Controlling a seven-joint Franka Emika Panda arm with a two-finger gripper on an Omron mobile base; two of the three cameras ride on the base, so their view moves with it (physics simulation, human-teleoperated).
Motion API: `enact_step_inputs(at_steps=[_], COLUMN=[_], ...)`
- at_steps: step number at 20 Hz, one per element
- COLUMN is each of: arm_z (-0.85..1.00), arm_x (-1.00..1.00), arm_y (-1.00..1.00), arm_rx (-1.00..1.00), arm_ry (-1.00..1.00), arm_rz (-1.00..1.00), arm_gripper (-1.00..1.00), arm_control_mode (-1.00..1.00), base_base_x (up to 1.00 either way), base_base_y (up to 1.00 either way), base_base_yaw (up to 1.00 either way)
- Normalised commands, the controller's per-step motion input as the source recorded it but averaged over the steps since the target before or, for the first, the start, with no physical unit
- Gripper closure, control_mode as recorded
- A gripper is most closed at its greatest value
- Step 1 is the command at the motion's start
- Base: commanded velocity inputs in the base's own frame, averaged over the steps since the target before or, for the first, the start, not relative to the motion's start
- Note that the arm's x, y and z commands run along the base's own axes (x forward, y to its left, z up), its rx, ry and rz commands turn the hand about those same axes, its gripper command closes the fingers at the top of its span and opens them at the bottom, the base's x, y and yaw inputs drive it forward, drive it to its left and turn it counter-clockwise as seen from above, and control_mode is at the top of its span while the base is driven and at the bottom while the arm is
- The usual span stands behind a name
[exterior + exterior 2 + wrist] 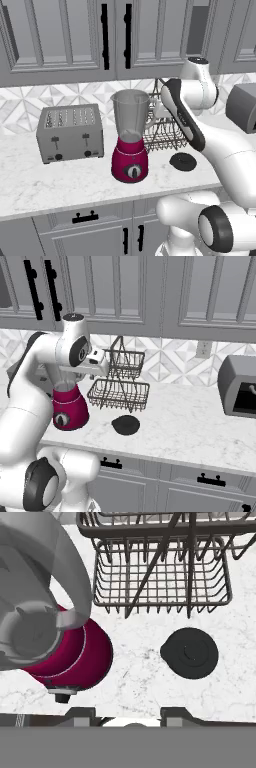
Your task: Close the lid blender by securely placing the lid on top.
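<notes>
The blender stands near the counter's front edge, with a magenta base, a round dial and an uncovered clear jar. From above, in the hand view, the blender sits at the left. The lid is a flat black disc lying on the marble to the blender's right, in front of the wire rack. The right base view and the hand view also show this lid. My gripper hangs high above the counter between blender and lid. It is open, its fingers spread wide with nothing between them.
A dark wire dish rack stands behind the lid, close to the blender's handle. A grey four-slot toaster sits left of the blender. A grey appliance stands at the far right. Cabinets hang overhead.
</notes>
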Motion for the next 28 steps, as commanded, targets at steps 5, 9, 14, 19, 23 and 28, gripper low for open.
enact_step_inputs(at_steps=[5, 9, 14, 19, 23, 28], arm_z=[-0.14, -0.49, -0.92, -1.0, -0.88, -0.47], arm_x=[-0.13, -0.03, -0.03, 0.24, 0.31, 0.29], arm_y=[0.0, -0.37, -1.0, -0.68, -0.06, -0.02], arm_rx=[-0.01, 0.03, 0.08, 0.01, 0.0, 0.0], arm_ry=[0.02, 0.05, 0.08, 0.22, 0.11, 0.05], arm_rz=[-0.01, 0.0, -0.09, -0.13, -0.03, -0.01], arm_gripper=[-1.0, -1.0, -1.0, -1.0, -1.0, -1.0], arm_control_mode=[-1.0, -1.0, -1.0, -1.0, -1.0, -1.0], base_base_x=[0.0, 0.0, 0.0, 0.0, 0.0, 0.0], base_base_y=[0.0, 0.0, 0.0, 0.0, 0.0, 0.0], base_base_yaw=[0.0, 0.0, 0.0, 0.0, 0.0, 0.0])
